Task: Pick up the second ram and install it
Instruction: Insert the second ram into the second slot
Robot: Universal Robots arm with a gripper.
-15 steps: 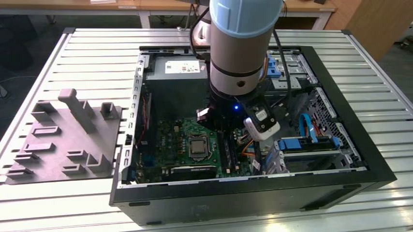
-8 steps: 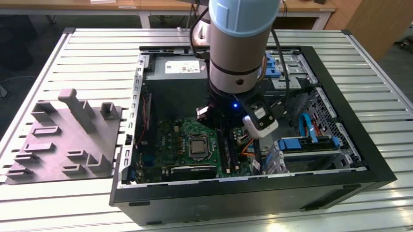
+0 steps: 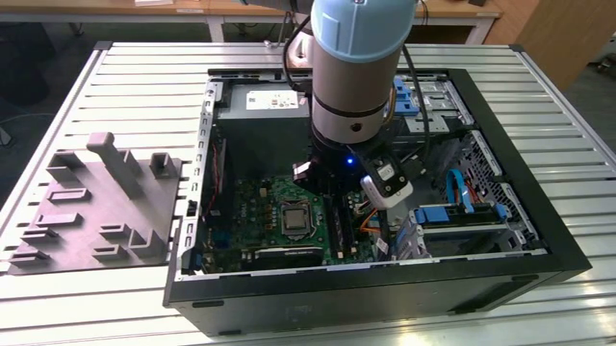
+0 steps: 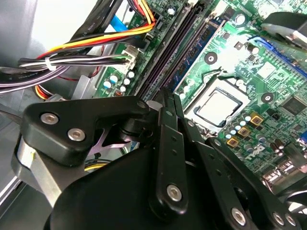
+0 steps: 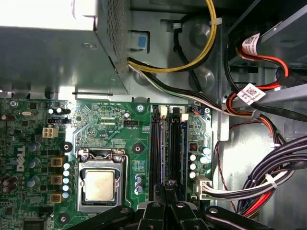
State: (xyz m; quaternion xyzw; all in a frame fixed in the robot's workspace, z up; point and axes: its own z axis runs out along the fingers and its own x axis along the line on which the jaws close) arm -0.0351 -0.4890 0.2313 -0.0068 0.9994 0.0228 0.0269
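From the exterior view, hold the gripper point(image 3: 335, 198) plumb inside the computer case point(image 3: 366, 299), low over the motherboard point(image 3: 265, 205). In the second wrist view, note fingers point(image 4: 168, 129) clenched together, nothing visibly between, and the second ram point(image 4: 197, 51) standing slotted just ahead of the tips; press straight down, no rocking. In the first wrist view, check alignment with the memory slots point(image 5: 157, 148) beside it, clear of the cables point(image 5: 288, 158).
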